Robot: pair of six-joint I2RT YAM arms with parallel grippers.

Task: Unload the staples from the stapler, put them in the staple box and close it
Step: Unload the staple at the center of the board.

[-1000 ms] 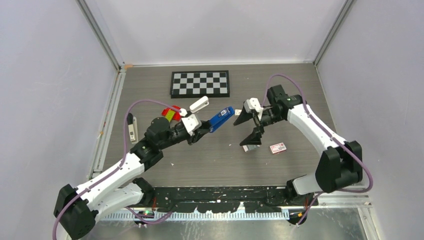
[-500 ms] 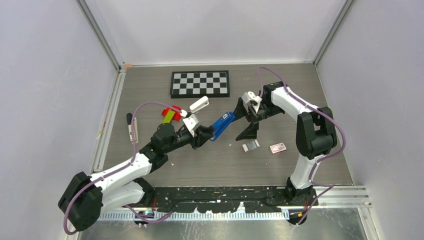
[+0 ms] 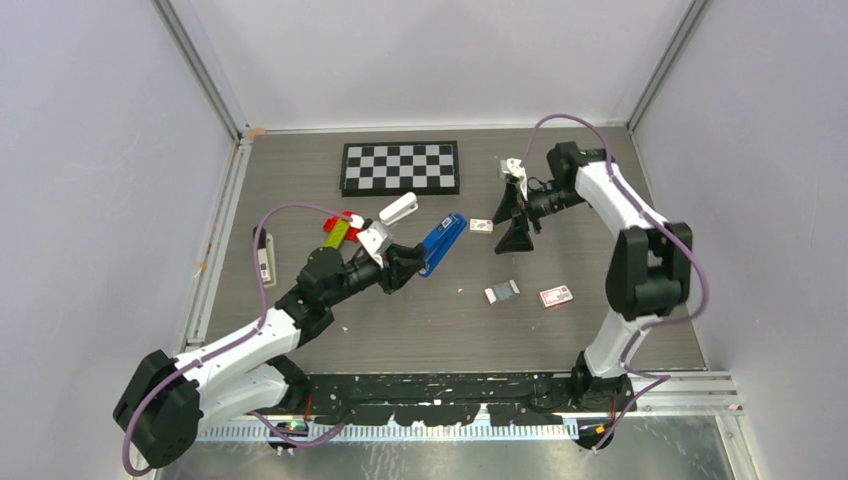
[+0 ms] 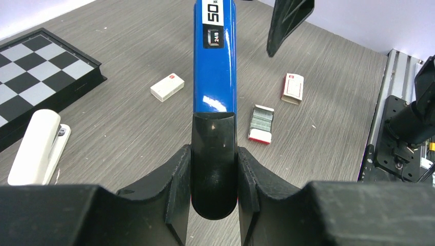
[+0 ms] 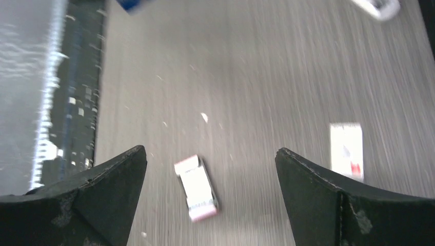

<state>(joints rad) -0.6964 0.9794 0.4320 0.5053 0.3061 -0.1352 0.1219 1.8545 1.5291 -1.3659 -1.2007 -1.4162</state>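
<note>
grey table [image 3: 440, 330], chessboard [image 3: 400, 167], white stapler [image 3: 398, 209] beside; left jaws grip blue stapler [image 3: 441, 241], right jaws wide.

The left claw [image 4: 214, 154] clamps the black rear end of a bright blue plastic stapler [image 4: 214, 66], which points away over the grey wood-grain counter [image 4: 128, 133]. On the counter lie a white stapler [image 4: 36, 146], a black-and-white chequered board [image 4: 36, 66] and a small open box of grey staples [image 4: 261, 123].

A grey wood-grain table [image 3: 440, 320] sits boxed in by plain pale-lilac walls [image 3: 430, 60] — aluminium posts [image 3: 200, 70] at the back corners, light even and soft.
</note>
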